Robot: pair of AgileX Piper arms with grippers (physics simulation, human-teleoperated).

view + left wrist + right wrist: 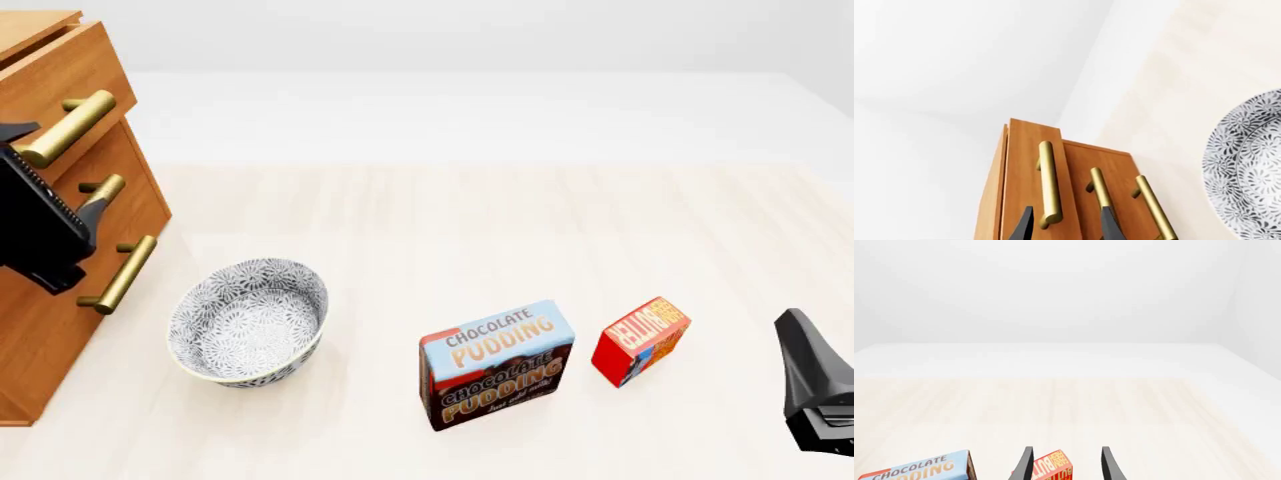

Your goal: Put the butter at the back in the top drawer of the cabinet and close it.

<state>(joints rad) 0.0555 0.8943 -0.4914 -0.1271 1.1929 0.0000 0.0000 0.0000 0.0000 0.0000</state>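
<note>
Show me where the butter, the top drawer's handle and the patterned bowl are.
butter [641, 340], front view, its red lettered top face.
top drawer's handle [64, 129], front view, middle of the brass bar.
patterned bowl [200, 352], front view, its near outer wall.

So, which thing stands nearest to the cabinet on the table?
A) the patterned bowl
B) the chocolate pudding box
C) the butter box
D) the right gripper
A: in the front view the patterned bowl sits just beside the cabinet, while the pudding box and the butter lie farther right.

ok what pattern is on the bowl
A dense grey-and-white floral print covers the bowl, inside and out. The front view shows it best.
</note>
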